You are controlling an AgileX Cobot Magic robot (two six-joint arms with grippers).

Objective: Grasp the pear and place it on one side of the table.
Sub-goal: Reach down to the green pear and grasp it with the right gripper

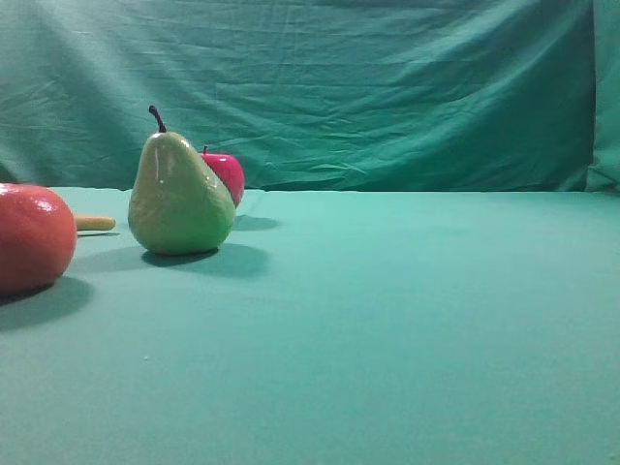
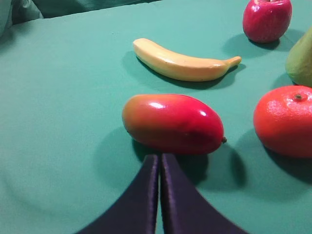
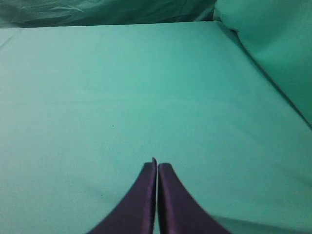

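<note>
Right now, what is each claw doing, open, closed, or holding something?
Left claw: closed, holding nothing, above the table.
Right claw: closed, holding nothing.

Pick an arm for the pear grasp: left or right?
Left, probably. The left gripper has the pear in its view, far right; the right gripper faces only bare table. Both are shut.

pear: cut by right edge in left wrist view | apple: half hidden behind pear | banana: mostly hidden (orange fruit, itself edge-cut)
</note>
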